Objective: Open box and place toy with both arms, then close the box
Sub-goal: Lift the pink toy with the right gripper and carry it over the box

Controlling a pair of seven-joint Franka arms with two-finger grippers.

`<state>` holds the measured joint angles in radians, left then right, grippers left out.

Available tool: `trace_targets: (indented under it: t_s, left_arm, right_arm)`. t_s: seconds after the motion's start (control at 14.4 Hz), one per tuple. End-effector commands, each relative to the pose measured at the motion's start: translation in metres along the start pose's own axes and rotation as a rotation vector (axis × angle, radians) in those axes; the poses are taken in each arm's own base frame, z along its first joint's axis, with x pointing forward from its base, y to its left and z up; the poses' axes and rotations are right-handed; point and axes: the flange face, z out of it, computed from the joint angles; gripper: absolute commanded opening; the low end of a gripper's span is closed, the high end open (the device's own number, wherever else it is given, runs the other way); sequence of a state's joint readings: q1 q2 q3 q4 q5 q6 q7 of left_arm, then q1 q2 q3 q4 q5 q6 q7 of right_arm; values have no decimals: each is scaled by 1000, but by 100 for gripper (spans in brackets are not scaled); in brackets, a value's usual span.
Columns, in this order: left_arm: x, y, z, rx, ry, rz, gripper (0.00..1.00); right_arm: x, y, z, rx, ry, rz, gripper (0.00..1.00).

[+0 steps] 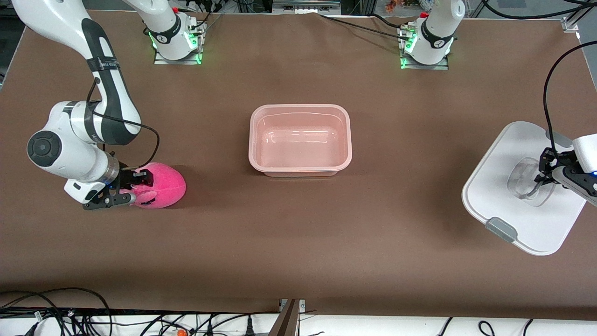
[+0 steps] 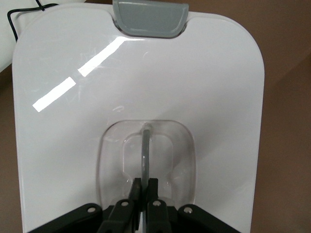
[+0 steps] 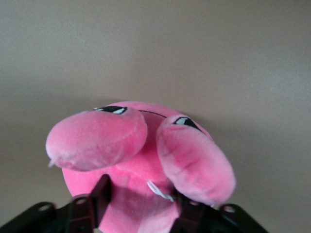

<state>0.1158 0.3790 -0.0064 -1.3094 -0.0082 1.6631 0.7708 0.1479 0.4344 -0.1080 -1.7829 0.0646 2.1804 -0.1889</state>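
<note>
At the bench's ends, the right gripper is closing its jaws on the toy, and the left gripper pinches the lid by its handle. Next, I judge, the toy must be carried into the open box.

- Both arms are white, the right arm with black joint bands and a thin black cable.
- Black grippers have visible screws.
- Bases glow green.

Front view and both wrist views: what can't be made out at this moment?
- Toy: side toward the right gripper is hidden by it in the front view; the right wrist view cuts off its underside.
- Lid: second clip partly hidden by the left gripper and arm.
- Box: not in either wrist view.
</note>
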Motion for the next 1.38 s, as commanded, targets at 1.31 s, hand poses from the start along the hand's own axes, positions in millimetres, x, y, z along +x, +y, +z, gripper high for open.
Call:
trace_targets:
  t_s: [1.31]
  left_arm:
    - [-25, -10, 3, -171, 3, -328, 0]
  right_arm:
    - [-31, -326, -210, 8, -85, -588, 0]
